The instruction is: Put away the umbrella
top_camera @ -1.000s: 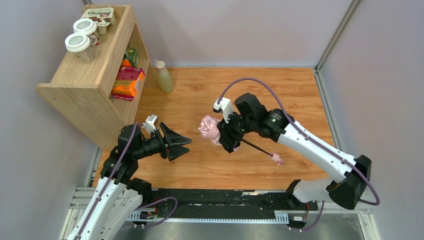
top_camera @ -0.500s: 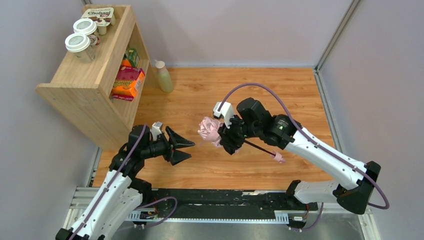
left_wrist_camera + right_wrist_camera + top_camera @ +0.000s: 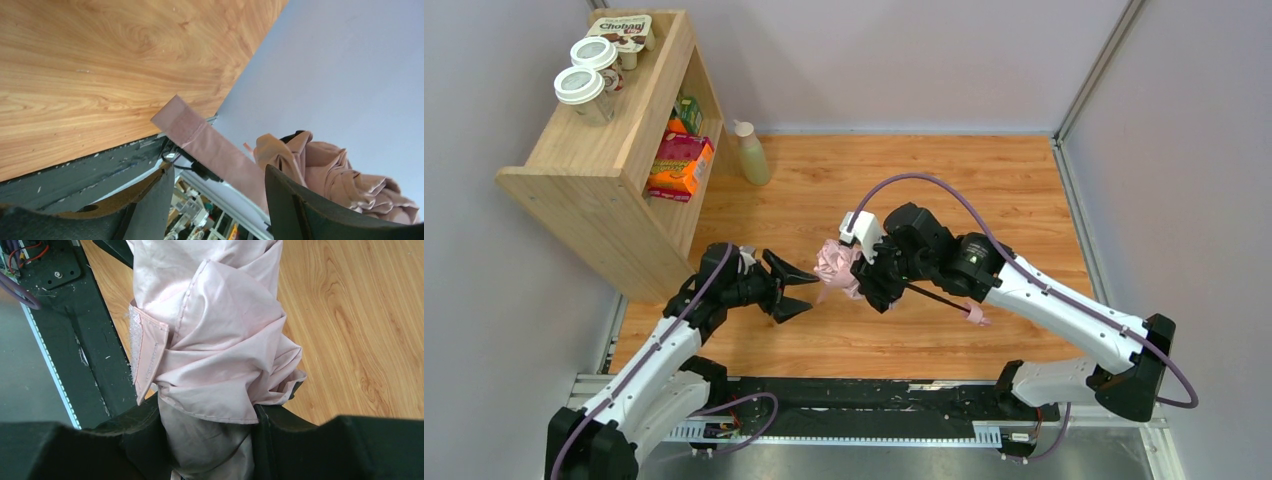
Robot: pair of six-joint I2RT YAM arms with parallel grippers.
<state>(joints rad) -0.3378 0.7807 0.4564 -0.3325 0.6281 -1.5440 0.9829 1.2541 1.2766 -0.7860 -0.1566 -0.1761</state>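
umbrella [image 3: 836,264]; chobani pack [image 3: 632,28] on shelf [image 3: 584,172]

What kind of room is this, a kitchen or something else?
Likely a robot test booth staged as a home corner: plain grey panels wall in a wood-grain table, a wooden shelf holds cups and snack boxes, and two arms are bolted to a metal rail.

Wooden shelf [image 3: 596,150] carries lidded cups [image 3: 584,92]; bottle [image 3: 751,155] stands beside.
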